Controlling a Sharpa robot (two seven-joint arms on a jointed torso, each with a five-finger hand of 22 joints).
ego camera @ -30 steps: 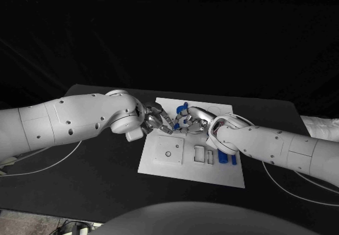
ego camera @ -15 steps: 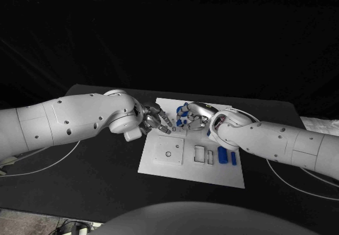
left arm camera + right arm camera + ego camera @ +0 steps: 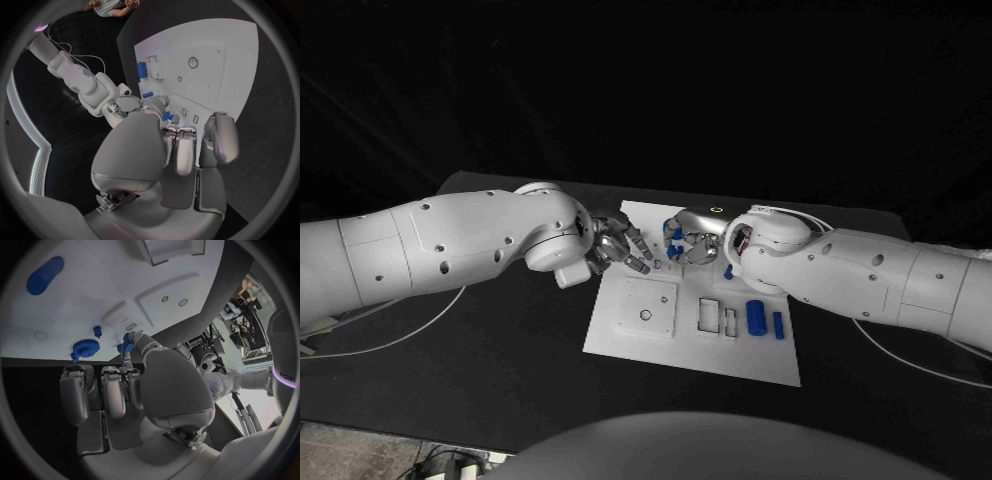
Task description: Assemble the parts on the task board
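Note:
The white task board (image 3: 639,335) lies in the middle of the black table. My left hand (image 3: 623,251) hangs over the board's left edge, its fingers (image 3: 182,152) bent toward the board (image 3: 219,55) with nothing in them. My right hand (image 3: 692,238) is over the board's far part, close to the left hand. In the right wrist view its thumb and a finger pinch a small blue part (image 3: 127,344) just above the board (image 3: 112,285). A blue gear (image 3: 84,348) and a small blue peg (image 3: 97,330) sit on the board beside it.
A blue cylinder (image 3: 756,317) and a shorter blue piece (image 3: 777,323) lie flat on the board's right side, with another blue piece (image 3: 728,270) behind them. A square recess with a hole (image 3: 646,314) is at the board's left. White cables trail on the table on both sides.
My right hand has shifted a little and turned, leaving the blue pieces at the board's right side in fuller view. The left hand has hardly moved.

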